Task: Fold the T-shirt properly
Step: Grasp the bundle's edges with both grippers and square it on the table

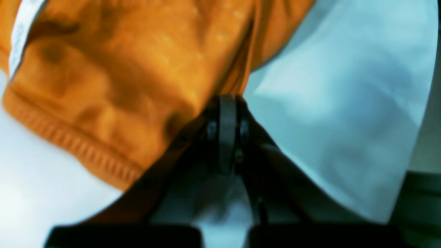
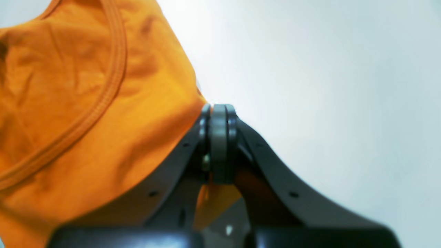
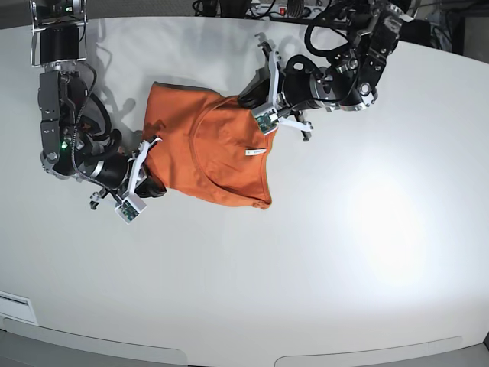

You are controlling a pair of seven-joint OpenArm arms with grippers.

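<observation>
Holding the T-shirt (image 3: 206, 149) at two edges, we are mid-fold rather than near the end. It is held up above the white table (image 3: 344, 252), bunched into a rough block with the neckline and its white tag (image 3: 254, 153) facing up. Our left gripper (image 1: 227, 100) has its jaws clenched on a fold of orange cloth at the side nearer the far edge of the table in the base view, and our right gripper (image 2: 218, 110) is pinched shut on the cloth edge at the opposite side.

We judge that at least one fold is in: the shirt looks far narrower than a spread shirt would. The outline is uneven, though, with wrinkles across the front and a ragged lower edge. Still left, as we read it, are laying the held edges down flat, squaring the shape, and letting go.
</observation>
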